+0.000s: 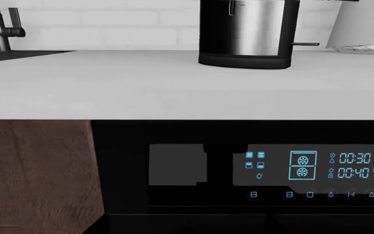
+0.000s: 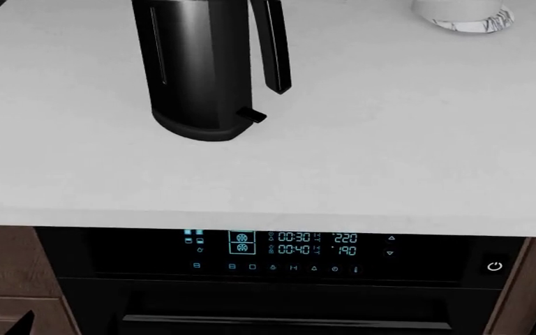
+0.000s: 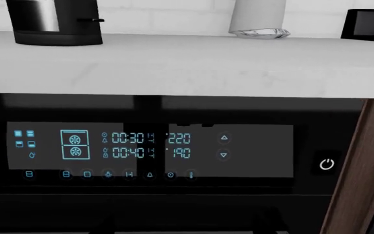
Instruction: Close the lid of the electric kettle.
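The electric kettle [image 2: 198, 70] is glossy black and stands upright on the white counter [image 2: 389, 153] at the back left. Its loop handle [image 2: 273, 45] and small lever [image 2: 249, 115] face right. Its top is cut off in every view, so the lid is out of view. The kettle also shows in the left wrist view [image 1: 245, 34] and the right wrist view [image 3: 54, 24]. Both arms are low in front of the oven, below counter height and well short of the kettle. My left gripper [image 1: 185, 219] and right gripper [image 3: 187, 222] show only as faint dark fingers set wide apart, holding nothing.
A black oven with a lit control panel [image 2: 278, 251] sits under the counter, between brown cabinets [image 1: 37, 175]. A pale grey cylinder with a marbled base [image 2: 463, 14] stands at the back right. A faucet [image 1: 5, 27] and sink are far left. A black box [image 3: 369, 24] is far right.
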Available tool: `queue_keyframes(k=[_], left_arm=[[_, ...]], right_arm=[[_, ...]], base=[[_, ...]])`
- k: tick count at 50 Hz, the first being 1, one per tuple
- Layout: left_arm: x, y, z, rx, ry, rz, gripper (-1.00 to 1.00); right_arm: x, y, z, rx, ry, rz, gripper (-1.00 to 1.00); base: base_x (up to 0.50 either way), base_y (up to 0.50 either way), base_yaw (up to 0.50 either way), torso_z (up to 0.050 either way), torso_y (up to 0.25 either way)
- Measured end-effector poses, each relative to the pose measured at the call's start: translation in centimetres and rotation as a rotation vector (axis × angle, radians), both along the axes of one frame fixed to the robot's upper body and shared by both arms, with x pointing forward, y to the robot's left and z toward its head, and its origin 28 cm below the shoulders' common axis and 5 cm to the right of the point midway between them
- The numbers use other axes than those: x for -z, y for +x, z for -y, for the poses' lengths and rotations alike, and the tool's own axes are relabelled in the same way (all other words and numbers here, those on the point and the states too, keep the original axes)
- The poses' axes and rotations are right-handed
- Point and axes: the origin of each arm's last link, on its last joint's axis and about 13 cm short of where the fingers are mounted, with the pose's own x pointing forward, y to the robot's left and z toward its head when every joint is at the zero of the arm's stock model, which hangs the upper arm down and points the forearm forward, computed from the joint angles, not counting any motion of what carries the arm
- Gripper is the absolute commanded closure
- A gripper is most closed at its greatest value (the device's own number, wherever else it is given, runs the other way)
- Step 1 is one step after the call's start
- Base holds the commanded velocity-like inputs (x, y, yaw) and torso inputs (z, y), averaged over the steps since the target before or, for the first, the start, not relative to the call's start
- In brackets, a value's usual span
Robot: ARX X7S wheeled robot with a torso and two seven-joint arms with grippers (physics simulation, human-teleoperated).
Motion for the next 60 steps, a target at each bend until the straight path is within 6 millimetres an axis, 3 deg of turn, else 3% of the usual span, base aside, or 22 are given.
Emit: queue_keyframes(k=[17,60], left_arm=[[0.09,0.08,-0.15,-0.011,0.002,-0.005,-1.0],[-0.32,-0.05,-0.12,0.01,-0.026,-0.043,-1.0]], right_arm=[[0.17,-0.07,-0.1,-0.003,0.011,-0.009,-1.0],[0.35,-0.17,-0.07,0.004,0.019,-0.017,-1.0]], base=[[0.0,0.12,0.0,0.002,0.0],[0.0,0.0,0.0,0.05,0.0]])
